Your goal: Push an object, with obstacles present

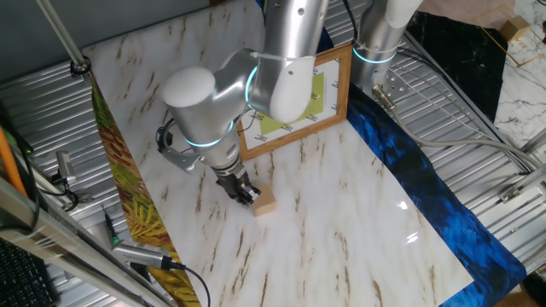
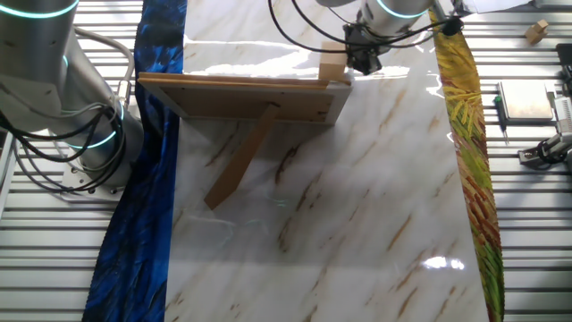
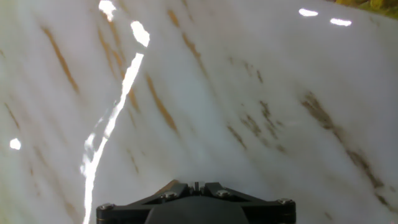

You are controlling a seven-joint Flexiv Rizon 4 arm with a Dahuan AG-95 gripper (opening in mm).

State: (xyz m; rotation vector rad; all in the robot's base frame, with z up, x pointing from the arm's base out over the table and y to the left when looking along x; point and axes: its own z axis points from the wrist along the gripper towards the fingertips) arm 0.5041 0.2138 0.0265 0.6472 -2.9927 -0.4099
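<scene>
Low in the middle of one fixed view, the end effector (image 1: 246, 193) touches the small wooden cube (image 1: 265, 201) on the marble table (image 1: 341, 222); its opening cannot be told. The picture frame (image 1: 334, 109) stands above, apart.

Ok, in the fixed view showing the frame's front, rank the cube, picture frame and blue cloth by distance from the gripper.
1. Cube: right beside the gripper.
2. Picture frame: standing behind, upper right.
3. Blue cloth: along the table's right edge.
</scene>
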